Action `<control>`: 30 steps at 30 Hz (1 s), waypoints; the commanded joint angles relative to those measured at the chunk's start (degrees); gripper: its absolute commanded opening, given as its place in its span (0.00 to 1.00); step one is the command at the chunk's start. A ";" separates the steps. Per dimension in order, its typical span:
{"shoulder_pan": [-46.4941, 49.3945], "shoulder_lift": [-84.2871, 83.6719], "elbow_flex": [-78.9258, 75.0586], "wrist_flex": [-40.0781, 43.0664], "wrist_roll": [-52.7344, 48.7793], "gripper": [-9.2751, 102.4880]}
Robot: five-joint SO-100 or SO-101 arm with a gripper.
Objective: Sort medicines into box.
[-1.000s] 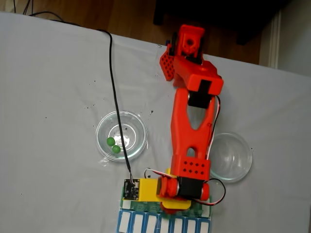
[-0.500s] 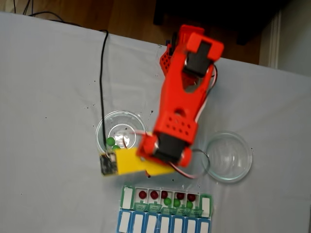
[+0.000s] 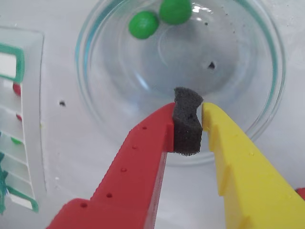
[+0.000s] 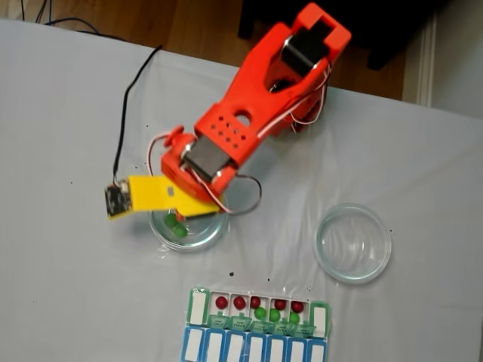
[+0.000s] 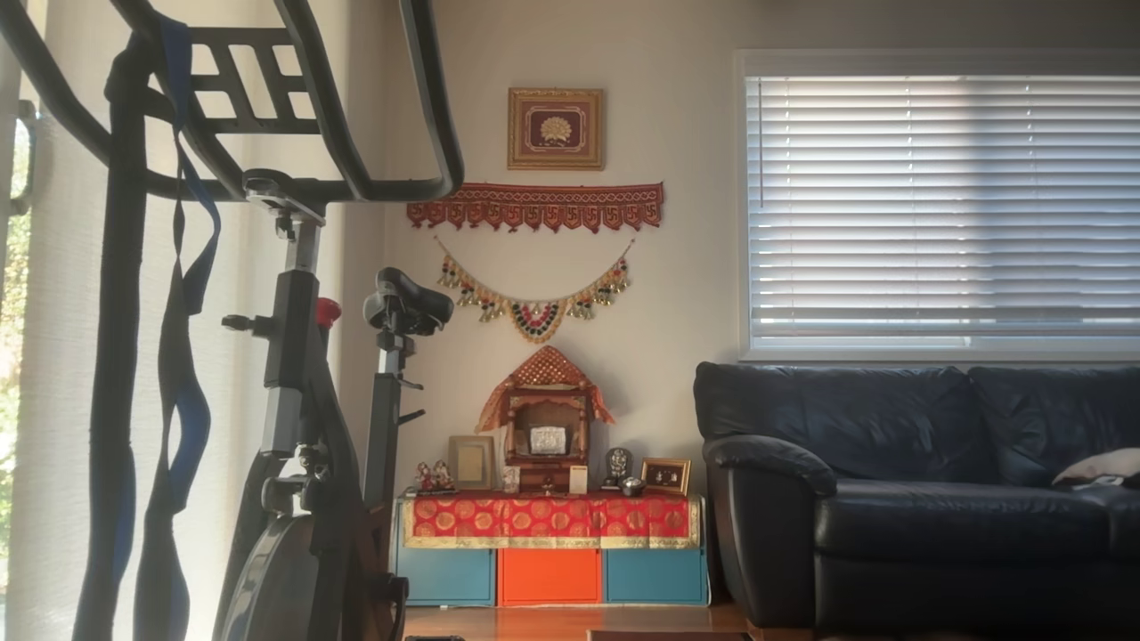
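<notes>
Two green medicines (image 3: 144,24) lie at the far side of a clear glass dish (image 3: 248,109) in the wrist view. My gripper (image 3: 188,112) hovers over the dish's near half, red and yellow fingers shut, with only its own black foam pad between the tips. In the fixed view the gripper (image 4: 198,213) hangs over that left dish (image 4: 162,230), where two green balls show. The box (image 4: 198,305) lies below, its open white row holding several dark red balls (image 4: 221,302) and three green ones (image 4: 260,312). Its edge (image 3: 19,143) shows at the wrist view's left.
An empty glass dish (image 4: 353,243) stands to the right of the arm (image 4: 249,113) in the fixed view. A black cable (image 4: 132,98) runs from the wrist camera to the table's far edge. The other view shows a room with a sofa (image 5: 917,490).
The arm has swung from over the box up and left to the left dish. The box's filled compartments have come into sight.
</notes>
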 commanded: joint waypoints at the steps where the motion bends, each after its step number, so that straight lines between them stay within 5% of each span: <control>1: 0.44 9.49 3.96 -6.33 3.69 0.10; 15: -3.52 5.27 6.77 -13.62 23.47 0.15; 30: -3.08 -6.33 5.98 -20.13 25.49 0.21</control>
